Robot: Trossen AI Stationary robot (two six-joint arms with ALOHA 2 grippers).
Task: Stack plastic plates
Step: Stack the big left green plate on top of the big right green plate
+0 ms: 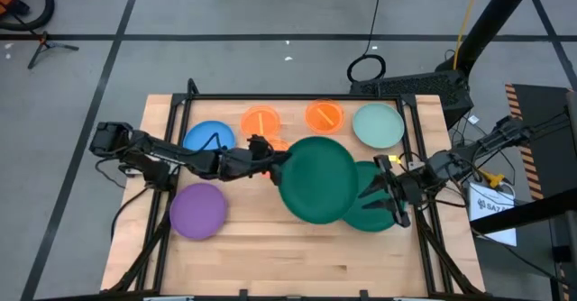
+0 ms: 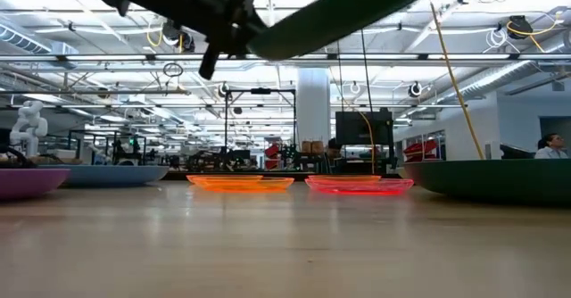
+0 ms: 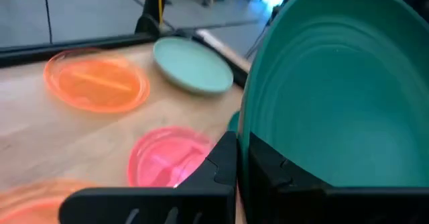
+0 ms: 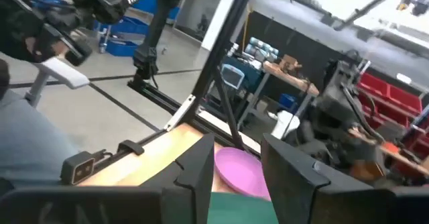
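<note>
My left gripper (image 1: 275, 164) reaches from the table's left to its middle and is shut on one large dark green plate (image 1: 317, 179), which is lifted and tilted (image 2: 348, 8). A second dark green plate (image 1: 374, 209) lies flat on the table, partly under the lifted one. My right gripper (image 1: 389, 200) is open above this second plate's right part; in its wrist view (image 4: 238, 177) a strip of green shows low between the fingers. The blue plate (image 1: 209, 139), purple plate (image 1: 198, 209), three orange plates (image 1: 261, 121) (image 1: 325, 114), mint plate (image 1: 379, 125) and pink plate (image 3: 167, 158) rest flat. My left gripper pinches the lifted dark green plate by its rim (image 3: 251, 133), at the edge facing the table's left, one finger (image 3: 224, 163) on each face. The fingers come roughly level from the left. The plate is clear of the table and tilted, its far side higher.
A black frame (image 1: 297, 96) edges the wooden table (image 1: 270, 265) at its far side. The table's near half shows bare wood. The pink plate lies under my left arm. Cables and a stand sit beyond the right edge (image 1: 491, 179).
</note>
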